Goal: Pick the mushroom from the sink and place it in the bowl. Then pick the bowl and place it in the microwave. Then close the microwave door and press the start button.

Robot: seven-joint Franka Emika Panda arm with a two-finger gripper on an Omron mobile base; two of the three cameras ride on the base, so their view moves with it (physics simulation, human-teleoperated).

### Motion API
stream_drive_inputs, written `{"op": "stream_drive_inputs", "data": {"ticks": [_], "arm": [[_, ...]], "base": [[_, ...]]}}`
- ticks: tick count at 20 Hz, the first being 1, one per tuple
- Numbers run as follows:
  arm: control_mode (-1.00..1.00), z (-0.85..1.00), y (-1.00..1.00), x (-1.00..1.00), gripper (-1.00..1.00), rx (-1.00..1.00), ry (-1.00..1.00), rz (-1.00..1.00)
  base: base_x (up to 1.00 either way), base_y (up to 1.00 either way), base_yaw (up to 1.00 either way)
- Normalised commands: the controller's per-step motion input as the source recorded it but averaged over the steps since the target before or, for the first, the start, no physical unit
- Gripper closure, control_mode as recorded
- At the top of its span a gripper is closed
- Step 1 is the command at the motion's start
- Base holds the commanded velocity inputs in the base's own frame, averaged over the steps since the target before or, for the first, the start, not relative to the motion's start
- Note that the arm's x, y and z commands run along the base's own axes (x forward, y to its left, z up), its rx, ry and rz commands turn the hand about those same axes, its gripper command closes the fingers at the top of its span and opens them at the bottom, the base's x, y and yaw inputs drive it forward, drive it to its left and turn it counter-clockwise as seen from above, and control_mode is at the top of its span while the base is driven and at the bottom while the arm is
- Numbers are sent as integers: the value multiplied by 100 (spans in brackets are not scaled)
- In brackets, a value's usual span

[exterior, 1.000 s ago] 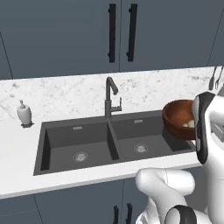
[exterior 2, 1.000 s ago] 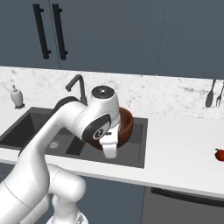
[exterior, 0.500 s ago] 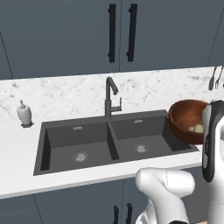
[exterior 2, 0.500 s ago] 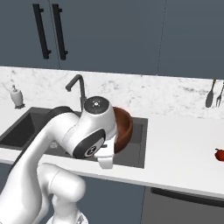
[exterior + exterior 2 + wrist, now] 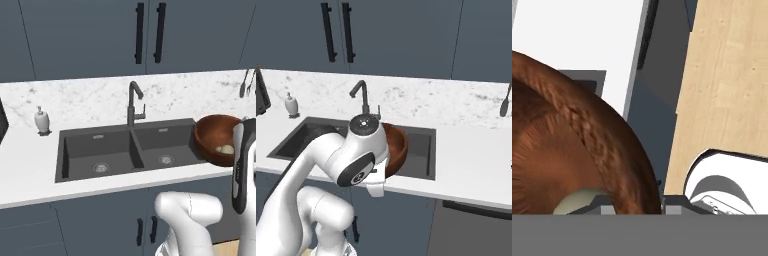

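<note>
At the right end of the sink [image 5: 130, 150], the bowl [image 5: 215, 137] hangs above the desk [image 5: 30, 170] edge, gripped by the claw [image 5: 662, 202]. In the hand view the claw's two fingertips straddle the bowl's wall, one inside and one outside, pinching the rim between them with little gap to spare. The mushroom [image 5: 225, 149] lies inside the bowl near its bottom, just beside the inner fingertip, a pale rounded lump seen partly in the hand view.

In the left base view the bowl overlaps the right basin's corner and the white marble-patterned desk beside it; the arm's forearm stands upright just to its right, covering part of the rim. In the right base view the bowl sits behind the arm's wrist, over the near edge of the sink, with open desk stretching away to the right. The gooseneck faucet [image 5: 134, 102] rises behind the divider between the basins, well apart from the bowl. Both basins lie bare, each with a round drain. A soap dispenser [image 5: 42, 120] stands on the desk left of the sink, far from the bowl. Blue-grey cabinet doors [image 5: 150, 35] with dark handles hang above the backsplash.

The bowl is deep, round and reddish-brown, with a woven or grained texture along its rim. The mushroom is small and yellowish-cream.
</note>
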Motion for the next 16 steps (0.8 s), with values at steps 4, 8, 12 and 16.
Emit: {"op": "stream_drive_inputs", "data": {"ticks": [4, 8, 12, 16], "arm": [[100, 0, 0, 0, 100, 0, 0, 0], [100, 0, 0, 0, 100, 0, 0, 0], [100, 0, 0, 0, 100, 0, 0, 0], [100, 0, 0, 0, 100, 0, 0, 0]], "base": [[-81, 67, 20], [-74, 83, 31], [-62, 79, 36], [-53, 74, 38]]}}
